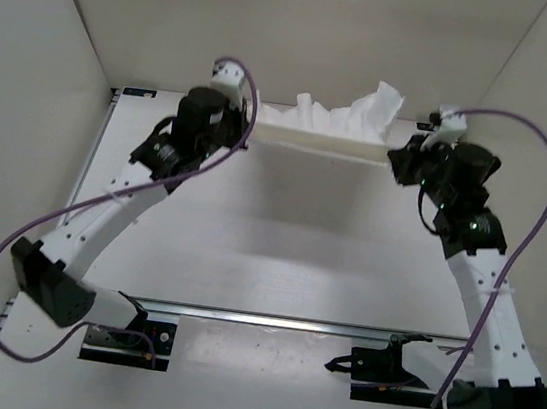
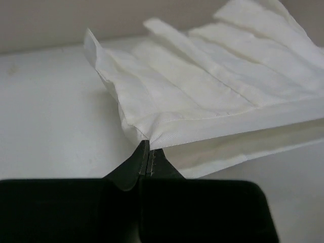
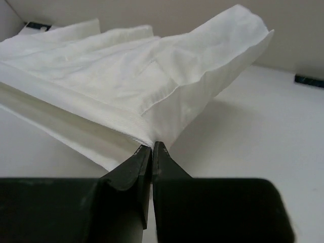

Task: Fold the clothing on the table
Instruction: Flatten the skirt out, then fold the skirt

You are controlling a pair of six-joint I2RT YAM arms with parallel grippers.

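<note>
The white clothing [image 1: 328,131] hangs stretched in a band between my two grippers near the far side of the table [image 1: 278,246], its upper part bunched toward the back wall. My left gripper [image 1: 247,128] is shut on the clothing's left corner; the left wrist view shows the black jaws [image 2: 147,147] pinching the folded edge of the clothing [image 2: 202,91]. At the other end my right gripper [image 1: 392,160] is shut on the right corner. The right wrist view has its jaws [image 3: 152,147] closed on the ribbed hem of the clothing [image 3: 121,76]. The held edge is lifted above the tabletop.
White walls enclose the table on the left, back and right. A metal rail [image 1: 278,320] with black brackets [image 1: 119,343] runs across the near side between the arm bases. Purple cables [image 1: 540,209] loop from both arms.
</note>
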